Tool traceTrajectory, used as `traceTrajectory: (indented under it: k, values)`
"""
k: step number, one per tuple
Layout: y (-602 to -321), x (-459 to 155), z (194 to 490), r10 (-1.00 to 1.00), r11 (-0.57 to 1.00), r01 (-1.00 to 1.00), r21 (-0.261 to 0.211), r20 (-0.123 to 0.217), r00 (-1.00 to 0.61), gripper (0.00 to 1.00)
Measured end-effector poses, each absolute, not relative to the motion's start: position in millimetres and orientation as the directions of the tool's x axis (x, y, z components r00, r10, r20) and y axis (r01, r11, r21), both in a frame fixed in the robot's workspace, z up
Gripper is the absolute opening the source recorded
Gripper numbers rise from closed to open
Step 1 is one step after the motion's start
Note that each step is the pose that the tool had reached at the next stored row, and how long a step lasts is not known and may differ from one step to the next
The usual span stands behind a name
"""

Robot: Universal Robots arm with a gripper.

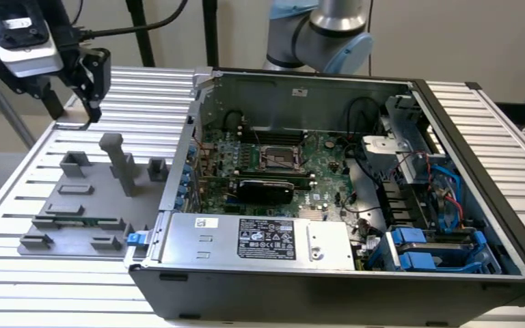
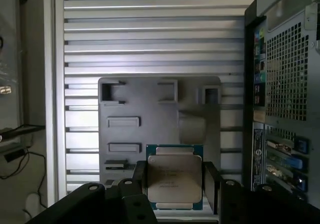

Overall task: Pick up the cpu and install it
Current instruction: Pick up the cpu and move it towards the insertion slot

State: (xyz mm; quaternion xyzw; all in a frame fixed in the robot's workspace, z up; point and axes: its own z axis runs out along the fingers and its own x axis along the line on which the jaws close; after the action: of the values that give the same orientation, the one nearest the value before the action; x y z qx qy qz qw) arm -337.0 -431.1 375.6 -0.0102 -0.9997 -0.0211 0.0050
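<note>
The small flat square cpu, with a silver-grey metal top and a thin greenish rim, sat clamped between the arm's black jaws, which pressed on two of its opposite edges. Its printed metal face was turned toward the wrist camera. It was lifted clear of everything else, and the flat grey moulded fixture tray lay well beyond it on the ribbed aluminium table.

In the exterior view the jaws hung from a white-and-black wrist unit at the exterior view's far left. They were up in the air over the table, past the far end of the fixture tray. A long narrow green memory stick lay in one of the tray's slots. The arm's grey-and-pale-blue joint rose behind the black open computer case.

The case lay on its side just beside the tray, toward the exterior view's right. Inside it were a green motherboard, a silver power supply box with a black label, and blue drive brackets. The silvery squarish socket frame sat near the middle of the motherboard, well apart from the held cpu.
</note>
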Motion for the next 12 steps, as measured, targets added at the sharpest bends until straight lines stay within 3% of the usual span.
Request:
traceTrajectory:
  k: [12]
  values:
    - [-431,-282,403,0.020,0.998,0.021,0.057,0.011,-1.000,0.55]
